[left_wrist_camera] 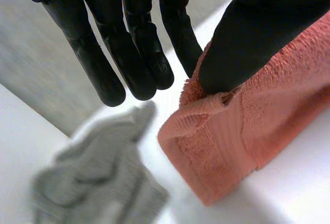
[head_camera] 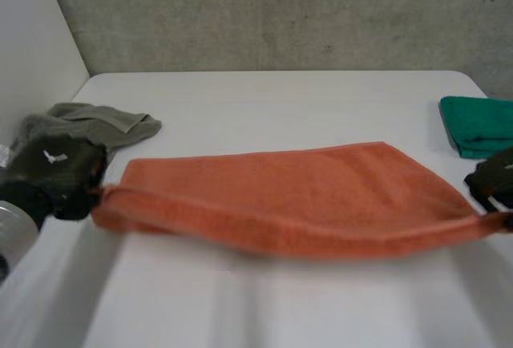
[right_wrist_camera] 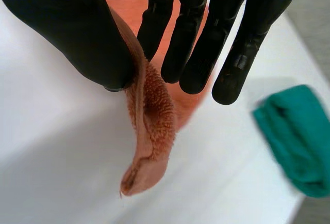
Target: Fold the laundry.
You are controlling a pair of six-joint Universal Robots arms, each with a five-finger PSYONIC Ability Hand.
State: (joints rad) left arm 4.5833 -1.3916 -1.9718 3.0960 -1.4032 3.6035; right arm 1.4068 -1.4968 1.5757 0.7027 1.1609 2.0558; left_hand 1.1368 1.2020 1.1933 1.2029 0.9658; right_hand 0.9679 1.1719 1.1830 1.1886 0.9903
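An orange towel (head_camera: 288,192) is stretched across the middle of the white table (head_camera: 272,99), its near edge lifted between my two hands. My left hand (head_camera: 68,173) pinches the towel's left corner (left_wrist_camera: 216,131) between thumb and a finger (left_wrist_camera: 183,38). At the opposite end, my right hand (head_camera: 493,178) grips the right corner (right_wrist_camera: 149,131) between its thumb and fingers (right_wrist_camera: 198,43), and the corner's tip hangs below them. The far part of the towel lies on the table.
A crumpled grey-green cloth (head_camera: 96,123) lies at the back left, just behind my left hand, also seen as the grey cloth (left_wrist_camera: 98,182). A folded green cloth (head_camera: 479,125) sits at the right edge, the same green cloth (right_wrist_camera: 299,136) beside my right hand. A concrete wall stands behind.
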